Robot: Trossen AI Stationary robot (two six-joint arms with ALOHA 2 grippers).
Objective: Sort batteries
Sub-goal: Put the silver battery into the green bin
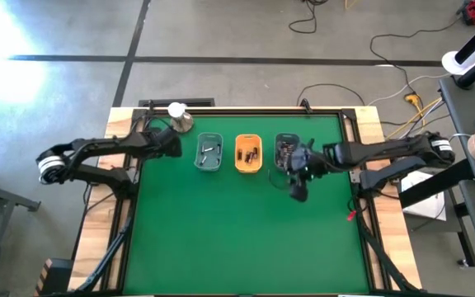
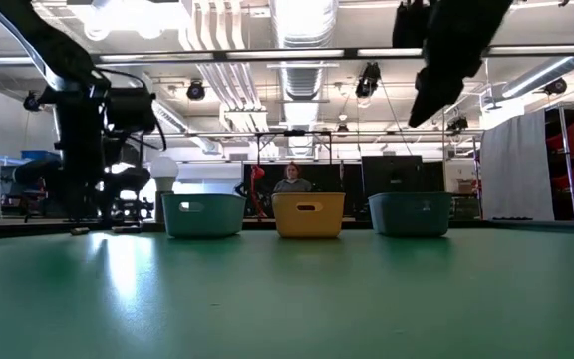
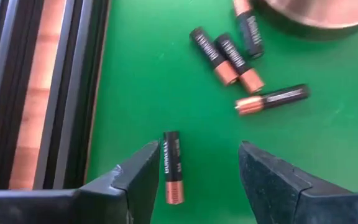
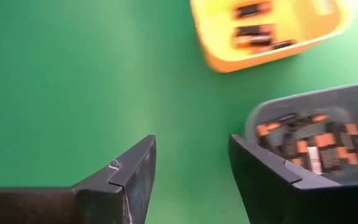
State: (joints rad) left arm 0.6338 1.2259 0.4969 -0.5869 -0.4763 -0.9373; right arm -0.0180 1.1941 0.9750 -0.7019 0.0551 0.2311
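Note:
Several black-and-copper batteries (image 3: 230, 53) lie loose on the green mat beside the metal dome (image 1: 180, 118). One battery (image 3: 172, 167) lies flat between the fingers of my open left gripper (image 3: 197, 168), close to one finger; whether it touches, I cannot tell. In the high view my left gripper (image 1: 174, 147) is just left of the trays. My right gripper (image 4: 191, 168) is open with nothing in it and hangs above the mat in front of the dark grey tray (image 4: 316, 137), which holds many batteries. The yellow tray (image 4: 272, 31) holds a few.
Three small trays stand in a row at the far middle: grey-teal (image 1: 209, 153), yellow (image 1: 248, 154), dark grey (image 1: 287, 153). The table's black rail and wooden edge (image 3: 36, 93) run close by my left gripper. The green mat's near half (image 1: 237, 239) lies open.

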